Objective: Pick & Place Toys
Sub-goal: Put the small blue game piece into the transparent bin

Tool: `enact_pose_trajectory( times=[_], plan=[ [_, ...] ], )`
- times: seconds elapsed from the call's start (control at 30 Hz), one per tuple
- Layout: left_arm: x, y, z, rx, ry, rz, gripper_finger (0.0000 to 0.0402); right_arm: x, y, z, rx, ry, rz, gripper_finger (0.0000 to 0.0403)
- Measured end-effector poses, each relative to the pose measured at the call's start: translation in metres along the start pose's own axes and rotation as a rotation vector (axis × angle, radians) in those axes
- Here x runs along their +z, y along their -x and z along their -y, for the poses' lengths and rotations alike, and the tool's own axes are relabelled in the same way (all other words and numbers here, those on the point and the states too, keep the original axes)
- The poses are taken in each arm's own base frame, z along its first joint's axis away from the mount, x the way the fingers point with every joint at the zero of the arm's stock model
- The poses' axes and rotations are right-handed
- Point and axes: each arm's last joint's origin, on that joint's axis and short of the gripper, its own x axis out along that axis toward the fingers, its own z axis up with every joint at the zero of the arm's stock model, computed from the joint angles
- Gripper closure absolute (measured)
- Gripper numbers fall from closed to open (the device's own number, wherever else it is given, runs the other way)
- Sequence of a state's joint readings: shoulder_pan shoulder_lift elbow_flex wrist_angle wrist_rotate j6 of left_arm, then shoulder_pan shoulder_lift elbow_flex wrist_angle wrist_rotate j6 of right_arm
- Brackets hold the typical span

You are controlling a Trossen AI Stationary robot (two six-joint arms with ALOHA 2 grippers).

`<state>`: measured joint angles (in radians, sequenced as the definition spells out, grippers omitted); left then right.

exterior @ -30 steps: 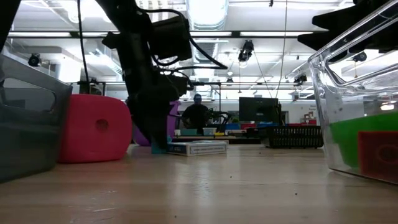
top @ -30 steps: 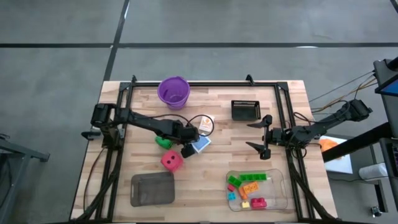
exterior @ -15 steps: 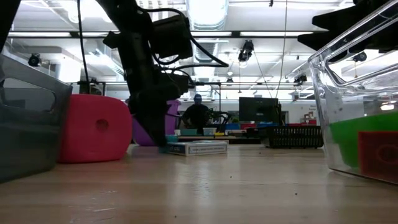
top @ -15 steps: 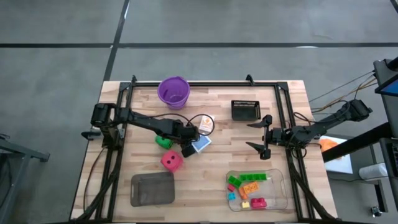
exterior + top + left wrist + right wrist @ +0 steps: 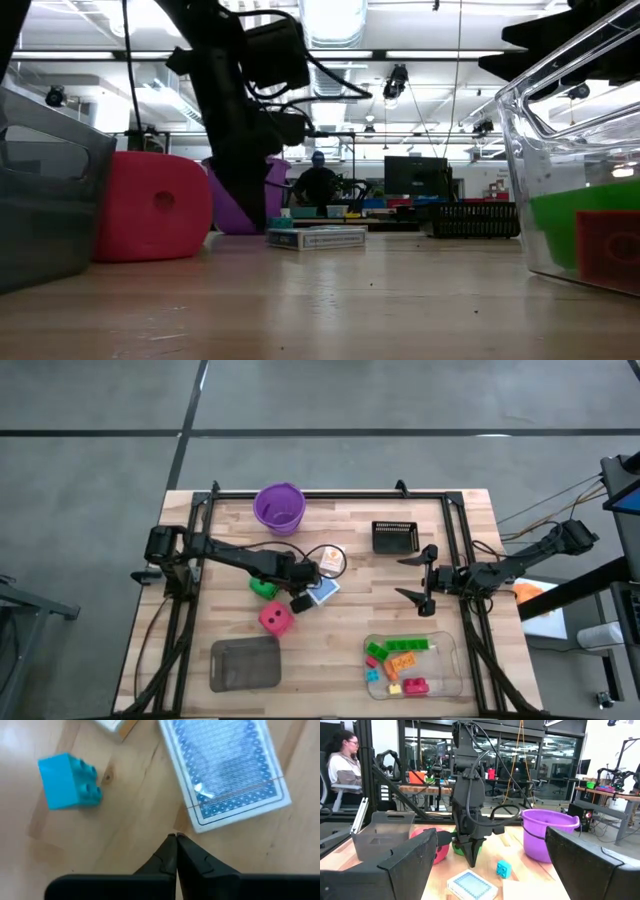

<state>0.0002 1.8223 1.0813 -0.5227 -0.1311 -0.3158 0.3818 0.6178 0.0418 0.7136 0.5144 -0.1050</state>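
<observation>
Left gripper (image 5: 176, 836) fingers clenched on nothing, tips just off the blue card deck's (image 5: 225, 770) corner, mid-bench; blue brick (image 5: 67, 781) beside. Probable missed grasp. Right gripper (image 5: 414, 577) fingers spread, waiting near right edge.

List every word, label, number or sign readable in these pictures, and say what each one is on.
None can be read.
Blue-backed card deck: only a printed pattern, no words.
Card with orange print: markings too small to read.
Red die: dark dots, no words.
Monitors in the room behind the table: too blurred to read.
</observation>
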Motion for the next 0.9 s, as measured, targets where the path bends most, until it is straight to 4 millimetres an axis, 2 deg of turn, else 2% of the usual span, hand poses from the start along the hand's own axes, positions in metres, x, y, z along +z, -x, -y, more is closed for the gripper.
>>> enact_pose_trajectory(
  times=[0.13,0.33,0.43,0.73,0.9],
  plan=[
    [0.004,0.005,-0.002,0.071,-0.055,0.06,0.0393,0.0,0.0,0.0,0.0,0.001,-0.001,0.004],
    [0.011,0.006,-0.005,0.126,-0.034,0.144,0.0377,0.0,0.0,0.0,0.0,0.002,-0.003,0.004],
    [0.013,0.006,-0.009,0.144,-0.023,0.151,0.0339,0.0,0.0,0.0,0.001,0.002,-0.003,0.004],
    [0.015,0.004,-0.016,0.208,-0.014,0.176,0.0177,0.0,0.0,0.0,0.0,0.002,-0.003,0.004],
    [0.015,-0.007,-0.022,0.22,-0.001,0.163,0.0127,-0.001,0.0,0.0,0.0,0.003,-0.005,0.004]
  ],
)
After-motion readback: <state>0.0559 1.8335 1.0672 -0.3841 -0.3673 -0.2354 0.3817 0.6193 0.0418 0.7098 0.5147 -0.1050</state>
